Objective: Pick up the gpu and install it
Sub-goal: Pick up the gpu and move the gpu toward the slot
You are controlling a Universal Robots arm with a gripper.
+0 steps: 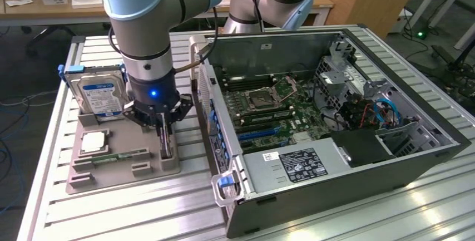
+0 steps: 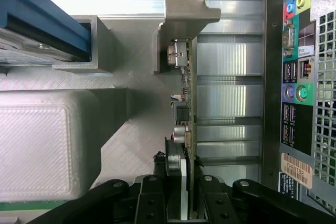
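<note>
Gpu (image 2: 185, 72) on edge, long axis parallel w/ PC case (image 2: 273, 103), gripped by hand (image 2: 185, 184).

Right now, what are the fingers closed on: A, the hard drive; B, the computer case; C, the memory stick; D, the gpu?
D: the fingers clamp either side of the gpu, which stands on edge in the grey holder.

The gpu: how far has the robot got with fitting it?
Done: the claw is closed on the gpu. In hand: the gpu stands on edge in its grey holder, not yet lifted. Left: the whole install; nothing has gone into the open computer case alongside.
</note>
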